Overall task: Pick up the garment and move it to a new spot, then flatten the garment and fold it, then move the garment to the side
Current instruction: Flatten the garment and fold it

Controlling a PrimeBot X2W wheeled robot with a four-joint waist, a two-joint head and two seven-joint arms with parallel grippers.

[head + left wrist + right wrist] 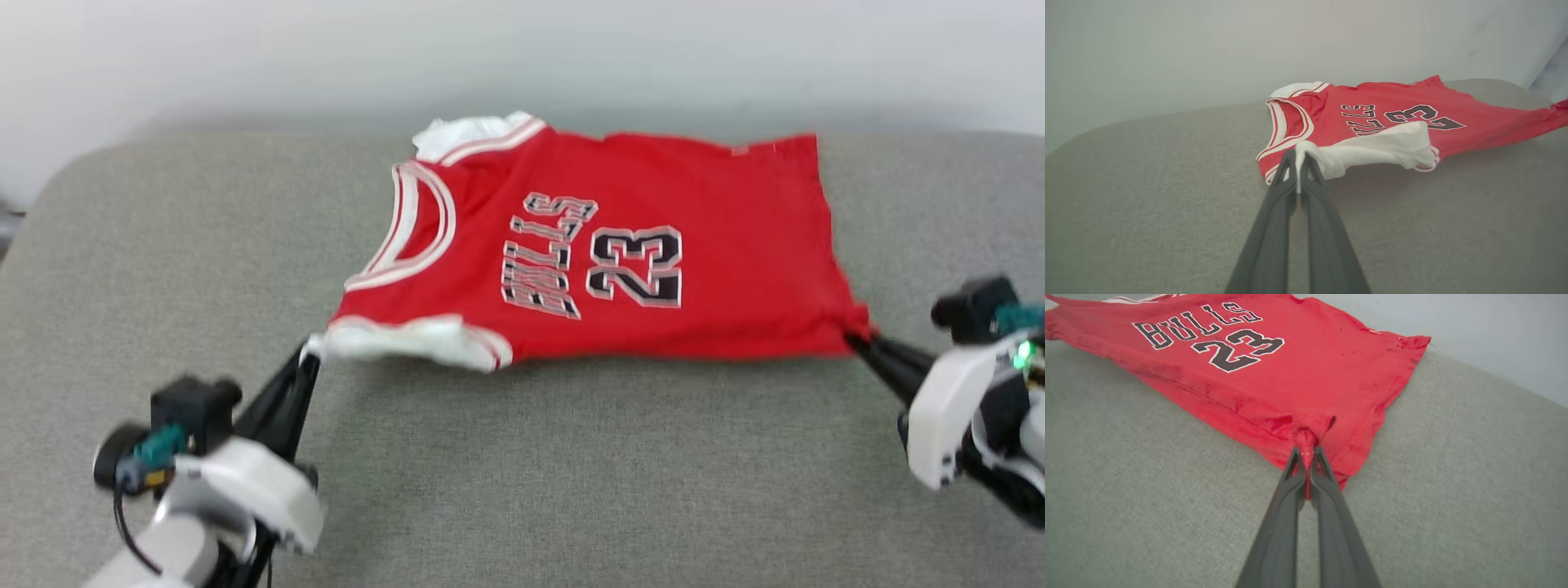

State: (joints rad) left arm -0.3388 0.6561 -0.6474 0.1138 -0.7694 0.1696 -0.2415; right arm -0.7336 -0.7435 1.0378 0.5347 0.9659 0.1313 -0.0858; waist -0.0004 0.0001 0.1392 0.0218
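At the left of the grey woven surface (522, 474), the left gripper (309, 358) pinches the near white sleeve (408, 339) of the red jersey-style garment (718, 212) with white short sleeves, striped trim and black, white-outlined lettering. Its dark fingers (1274, 212) are pressed together with white cloth caught between the tips. The garment lies face up across the middle and far part of the surface, striped collar (408, 237) to the left, hem to the right, the far sleeve (469, 131) bunched by the shoulder. At the right, the right gripper (861, 339) is clamped on the near hem corner (1306, 437), which is gathered into a small pucker at its tips.

The step in hand looks like flattening: the near edge is strung between the two grips and appears lifted slightly, while the far edge rests on the surface. To do it well, the arms should probably draw apart evenly, just enough to take out the sag, then lower the near edge together so it lands straight. The near sleeve is rolled over on itself and will likely need spreading. The pucker at the right should relax once released. Too hard a pull may drag the far edge or slip the thin sleeve free.
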